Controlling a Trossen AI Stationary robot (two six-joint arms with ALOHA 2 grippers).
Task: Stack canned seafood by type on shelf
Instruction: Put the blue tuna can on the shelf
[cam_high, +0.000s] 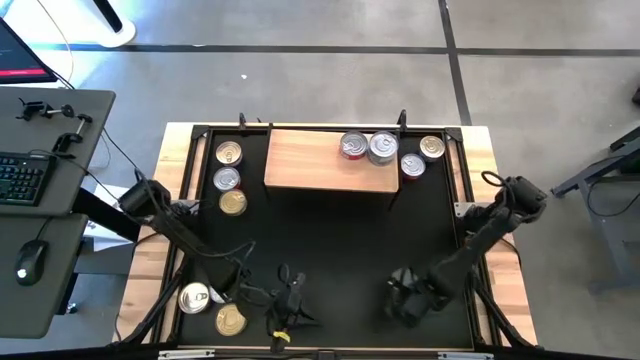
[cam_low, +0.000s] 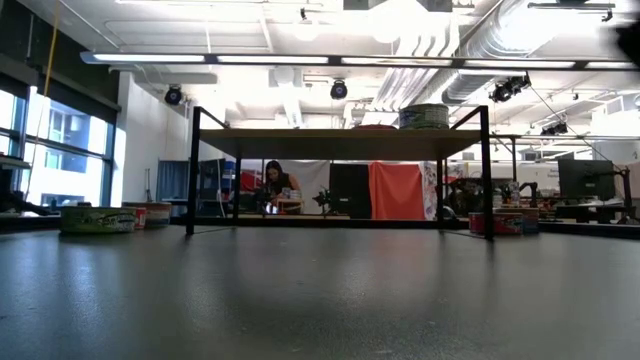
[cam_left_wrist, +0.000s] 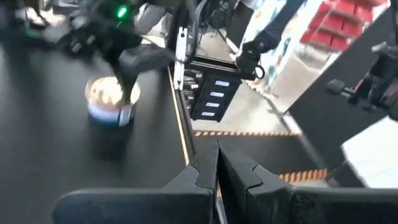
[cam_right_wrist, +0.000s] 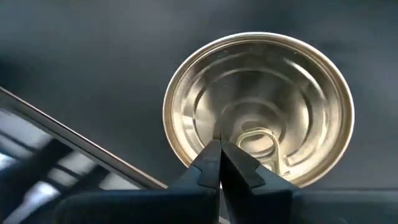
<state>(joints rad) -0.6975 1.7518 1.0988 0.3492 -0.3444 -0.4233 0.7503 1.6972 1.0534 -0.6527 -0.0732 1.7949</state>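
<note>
The wooden shelf (cam_high: 330, 160) stands at the far side of the black mat (cam_high: 330, 240), with two silver-lidded cans (cam_high: 368, 147) on its right end. My right gripper (cam_right_wrist: 219, 146) is shut, pointing steeply down over a can (cam_right_wrist: 261, 106) with a pale metal pull-tab lid. The high view hides this can under the gripper (cam_high: 405, 300). The left wrist view shows it upright on the mat (cam_left_wrist: 112, 102). My left gripper (cam_left_wrist: 217, 158) is shut and holds nothing, low near the mat's near edge (cam_high: 287, 300). My right gripper's shut fingertips (cam_right_wrist: 217, 155) stand over the middle of the can's lid (cam_right_wrist: 214, 124), beside the pull tab, coming from above at a slant. The can stands upright on the mat. I cannot tell whether the tips touch the lid or hover just above it.
Three cans (cam_high: 229, 178) stand in a row left of the shelf, and two (cam_high: 422, 157) at its right end on the mat. Three more (cam_high: 212, 308) stand at the near left corner. A desk with a keyboard (cam_high: 22, 180) stands left of the table.
</note>
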